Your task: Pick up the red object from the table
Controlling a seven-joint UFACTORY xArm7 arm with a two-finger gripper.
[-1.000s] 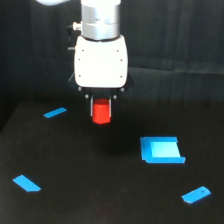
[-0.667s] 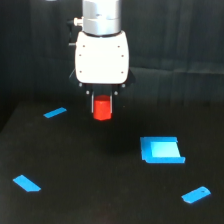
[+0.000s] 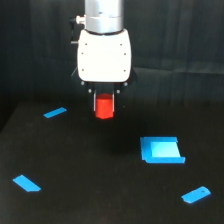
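Note:
The red object (image 3: 104, 108), a small bright red-orange block, sits between the fingers of my gripper (image 3: 104, 111) in the exterior view. The gripper is shut on it and holds it clear above the table (image 3: 100, 190), with a gap of dark surface showing beneath the block. The white gripper body hangs from the grey arm at the top middle of the view. The fingers cover the block's sides; only its front and its darker top face show.
A square blue piece (image 3: 161, 150) lies to the exterior view's right. Flat blue strips lie at the left rear (image 3: 55, 112), the near left (image 3: 26, 183) and the near right (image 3: 196, 194). A black wrinkled curtain hangs behind.
The gripper has risen with the red object held in it, so the block is higher above the table than one second ago. The blue pieces have not moved.

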